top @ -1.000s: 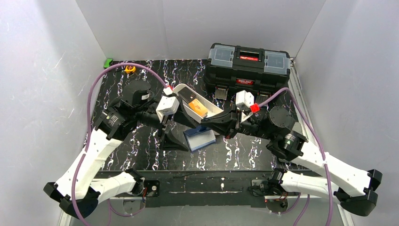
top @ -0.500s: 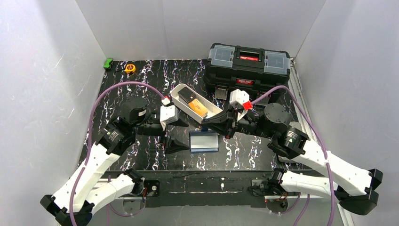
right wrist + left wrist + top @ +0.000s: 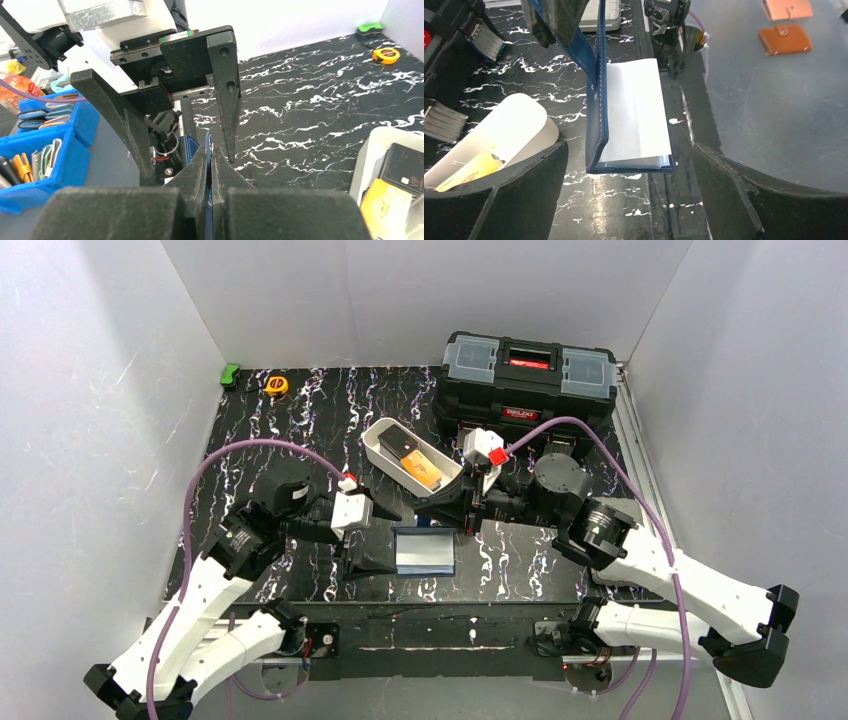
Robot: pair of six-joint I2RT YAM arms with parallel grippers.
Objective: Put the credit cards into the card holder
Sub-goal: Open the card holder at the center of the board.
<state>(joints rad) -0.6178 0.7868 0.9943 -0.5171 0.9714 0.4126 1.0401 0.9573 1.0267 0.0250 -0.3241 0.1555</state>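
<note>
Wallet [image 3: 425, 552] shifts toward 6 o'clock | left gripper [image 3: 630, 150] stands wide, right gripper [image 3: 211, 157] clamps its flap | we judge it light, floppy: grip stitched edge

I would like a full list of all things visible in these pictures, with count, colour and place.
card holder: one, navy, pale inside, open, held in the air above the table's near part, one flap raised
credit cards: two visible, orange and black, in the tray
tray: one, white, behind the card holder
toolbox: one, black, far right
tape measure: one, yellow, far left corner
green object: one, near the tape measure
table: one, black with white veins
orange wallets: two, off the table, left wrist view
left gripper: one, black, open, facing the card holder
right gripper: one, black, shut on the raised flap
</note>
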